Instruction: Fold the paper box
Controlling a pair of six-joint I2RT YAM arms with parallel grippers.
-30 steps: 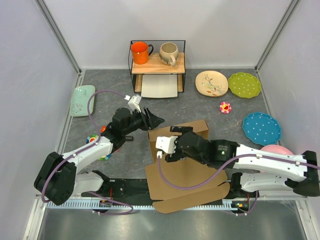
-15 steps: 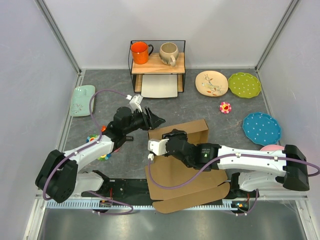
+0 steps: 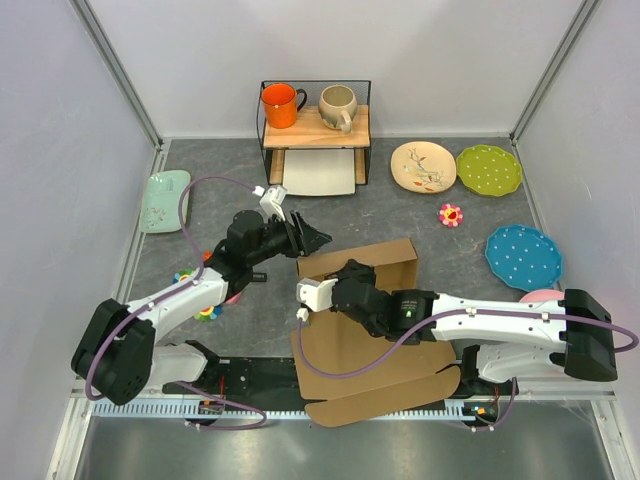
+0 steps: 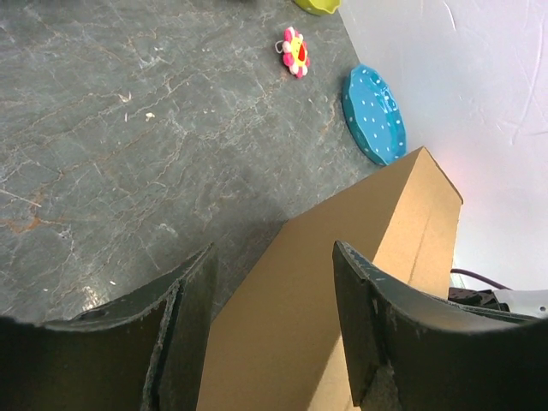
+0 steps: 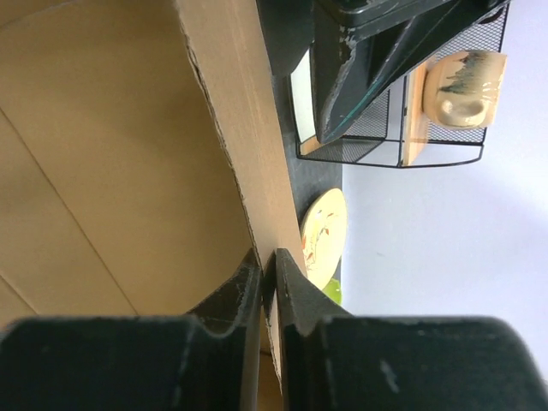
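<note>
The paper box (image 3: 375,350) is a partly folded brown cardboard sheet at the near middle, with its far wall (image 3: 372,258) standing up. My right gripper (image 3: 347,274) is shut on the top edge of that wall near its left end. In the right wrist view the right gripper (image 5: 268,257) pinches the thin cardboard wall (image 5: 244,128) between both fingers. My left gripper (image 3: 308,240) hovers open just beyond the wall's left corner. In the left wrist view the left gripper (image 4: 274,253) straddles the brown wall (image 4: 342,282) without touching it.
A wire rack (image 3: 314,130) at the back holds an orange mug (image 3: 280,104) and a beige mug (image 3: 337,106), with a white tray (image 3: 319,172) under it. Cream (image 3: 422,166), green (image 3: 489,170) and blue (image 3: 523,256) plates lie right. A mint tray (image 3: 163,200) lies left.
My right gripper has slid left onto the box's raised wall and shut on its edge. The left gripper has barely moved and stays open.
</note>
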